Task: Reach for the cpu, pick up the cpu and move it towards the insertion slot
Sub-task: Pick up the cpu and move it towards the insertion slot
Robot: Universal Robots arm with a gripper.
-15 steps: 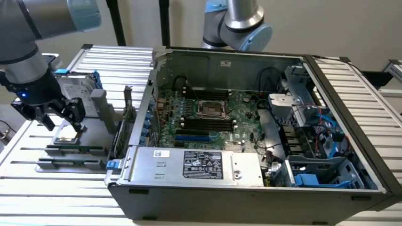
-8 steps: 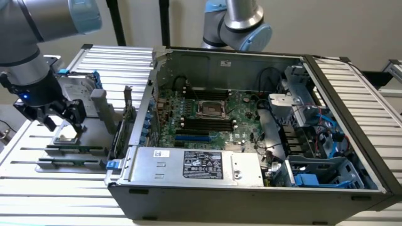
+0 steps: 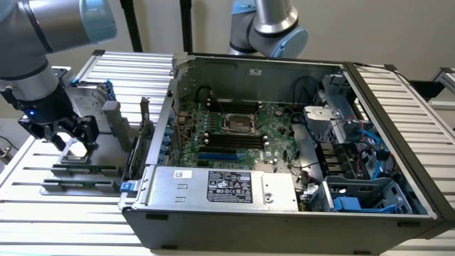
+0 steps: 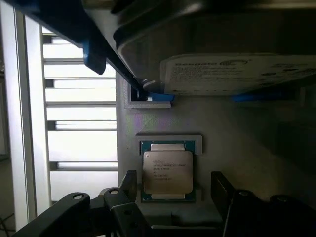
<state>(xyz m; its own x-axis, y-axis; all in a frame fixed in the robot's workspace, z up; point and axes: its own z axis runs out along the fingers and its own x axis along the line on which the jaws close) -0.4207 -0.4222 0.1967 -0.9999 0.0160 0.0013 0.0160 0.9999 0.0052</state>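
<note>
While our gripper (image 3: 71, 140) hung unclenched outside the computer case (image 3: 284, 224), the cpu (image 4: 167, 171) lay flat in its holder (image 4: 170, 139) directly beneath, between the spread fingers (image 4: 129, 183), ungripped; the insertion slot (image 3: 240, 124) sat inside that case.

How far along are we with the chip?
Reach looks done: the open hand straddles the small square silvery-topped cpu. Grasp not yet made; the chip lies in its pale holder. Lifting it and moving to the metal-framed square insertion slot remain.
</note>
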